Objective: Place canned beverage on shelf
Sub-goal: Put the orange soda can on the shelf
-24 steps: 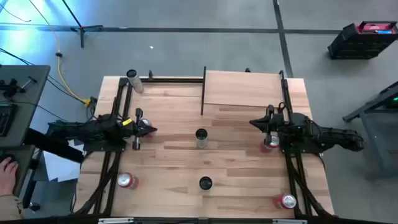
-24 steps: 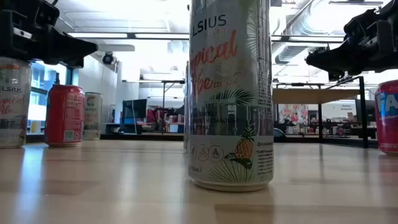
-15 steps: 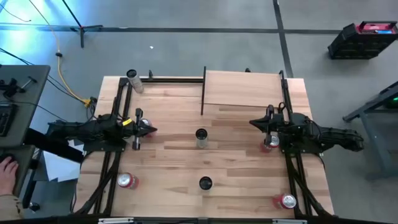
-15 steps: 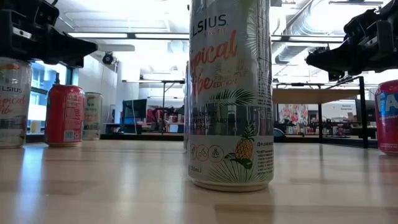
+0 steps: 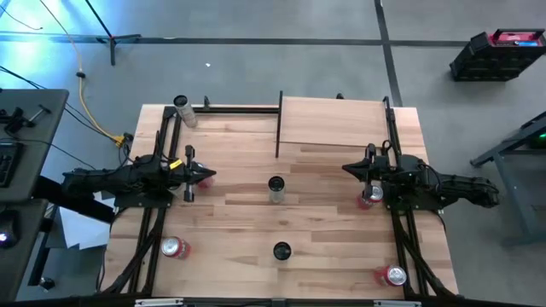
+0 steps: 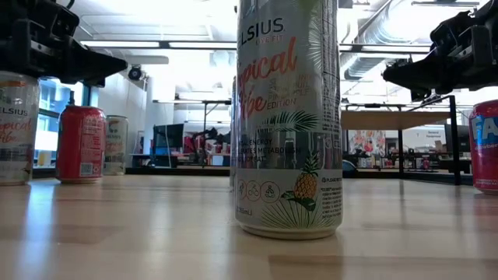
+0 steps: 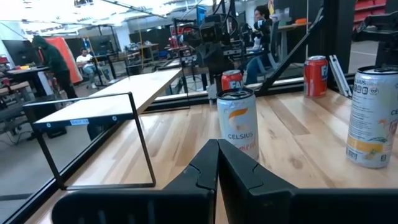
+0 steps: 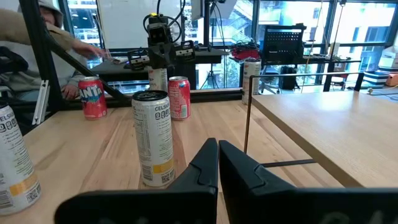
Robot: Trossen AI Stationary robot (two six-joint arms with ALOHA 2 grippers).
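Seven cans (image 5: 276, 188), one shelf (image 5: 333, 120), two closed end effectors (image 5: 207, 177)

The planked tabletop (image 5: 230, 213) carried the shelf (image 5: 333, 121) at one o'clock. Two tall cans stood near the centre (image 5: 275, 189) and at six (image 5: 281, 251); red cans sat at seven (image 5: 175, 248), five (image 5: 394, 275) and three (image 5: 370, 195); another can at eleven (image 5: 182, 107).

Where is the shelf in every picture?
High view: shelf at the table's far edge, right of middle.
Low view: far back, on the right.
Left wrist view: ahead, its black frame nearest.
Right wrist view: close ahead, board edge nearest.
Shared landmark: the front can, in all four.
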